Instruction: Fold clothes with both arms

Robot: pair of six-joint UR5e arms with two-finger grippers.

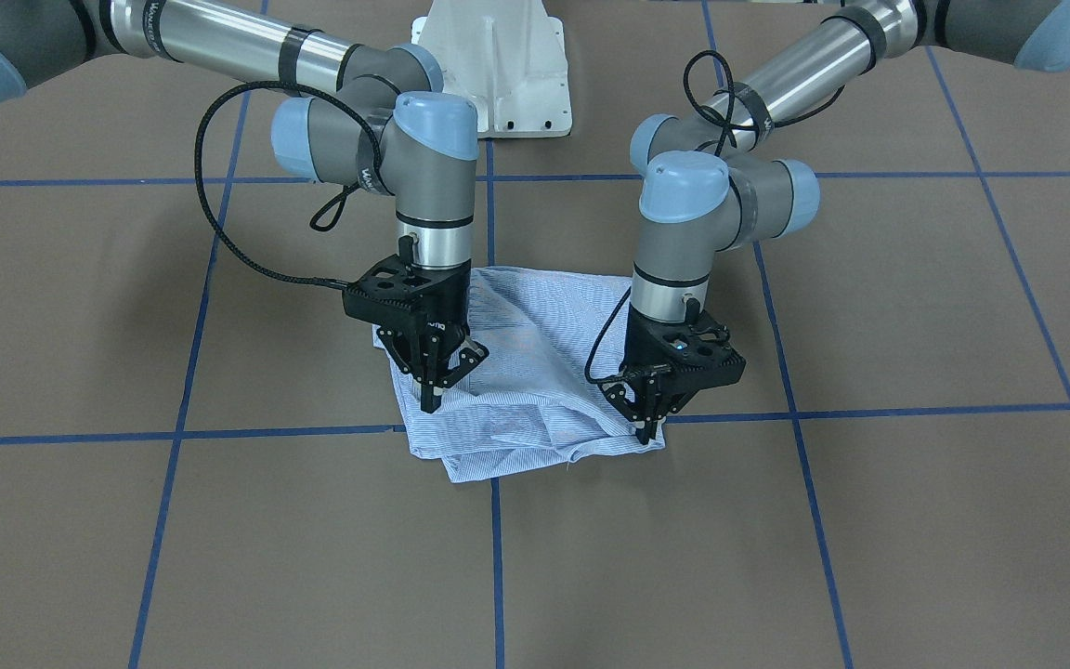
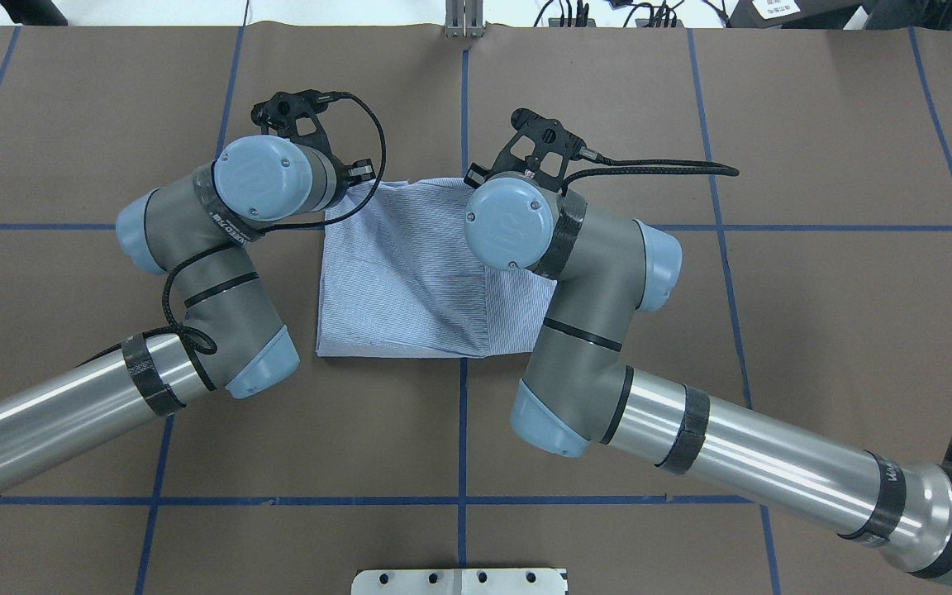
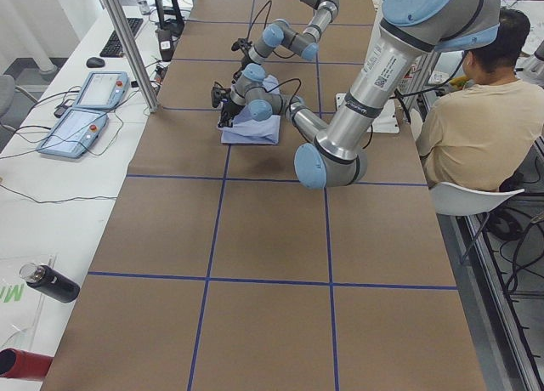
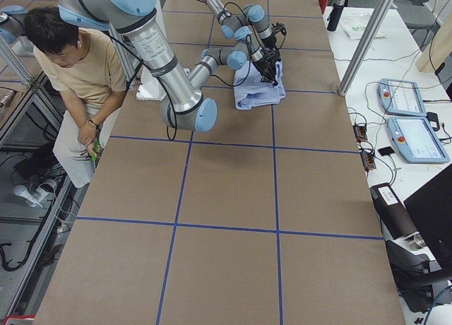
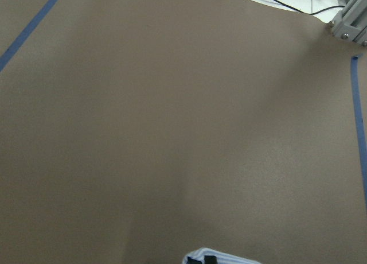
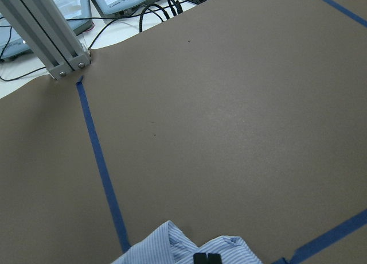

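Note:
The blue-and-white striped shirt (image 1: 535, 372) lies folded into a rough rectangle on the brown table, between the two arms; it also shows in the overhead view (image 2: 402, 281). My left gripper (image 1: 648, 429) points down at the shirt's front corner, on the right of the front-facing view, shut on a pinch of cloth. My right gripper (image 1: 430, 401) points down at the opposite front corner, shut on the cloth there. Each wrist view shows closed fingertips at the bottom edge with a bit of shirt: left (image 5: 203, 259), right (image 6: 207, 258). In the overhead view the wrists partly hide both grippers.
The white pedestal base (image 1: 498, 65) stands behind the shirt. Blue tape lines (image 1: 498, 557) grid the table. A seated operator (image 3: 476, 110) is beside the robot. Teach pendants (image 3: 85, 110) and an aluminium post (image 6: 46, 34) stand at the far table edge.

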